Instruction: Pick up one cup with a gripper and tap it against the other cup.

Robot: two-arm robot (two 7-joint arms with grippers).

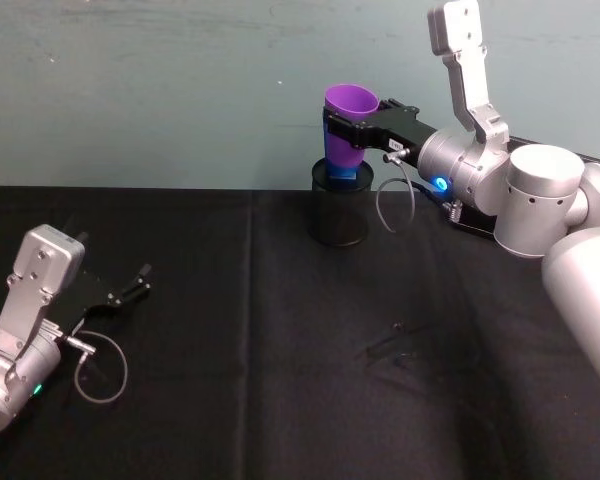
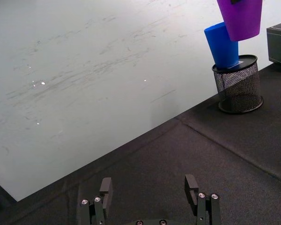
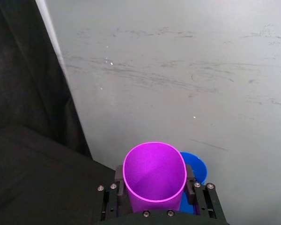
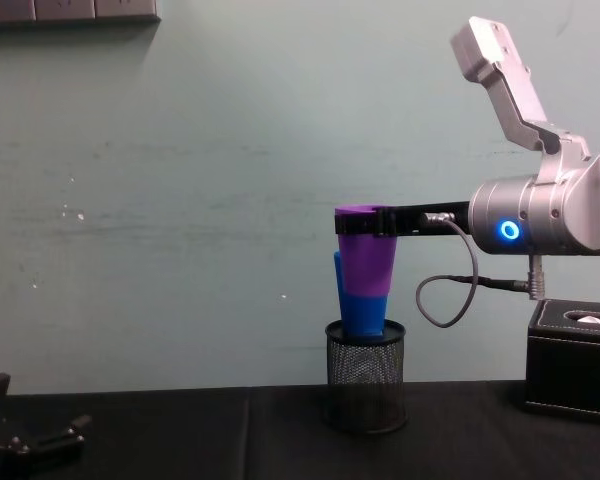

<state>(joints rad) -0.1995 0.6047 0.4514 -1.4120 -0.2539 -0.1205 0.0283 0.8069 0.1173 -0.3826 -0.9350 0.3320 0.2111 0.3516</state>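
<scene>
We see the right gripper (image 1: 344,128) clamping the purple cup (image 1: 351,101) aloft, just beside the blue cup (image 4: 362,312) on the mesh holder (image 4: 365,391); the left gripper (image 1: 135,284) sits open on the table (image 1: 280,400).

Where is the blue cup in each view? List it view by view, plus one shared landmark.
Head: blue cup, a sliver below the purple cup, on the mesh holder.
Left wrist: blue cup upper right, on the mesh holder.
Right wrist: blue cup bottom, beside the purple cup.
Chest: blue cup centre, on the mesh holder.
Landmark: the purple cup.
</scene>
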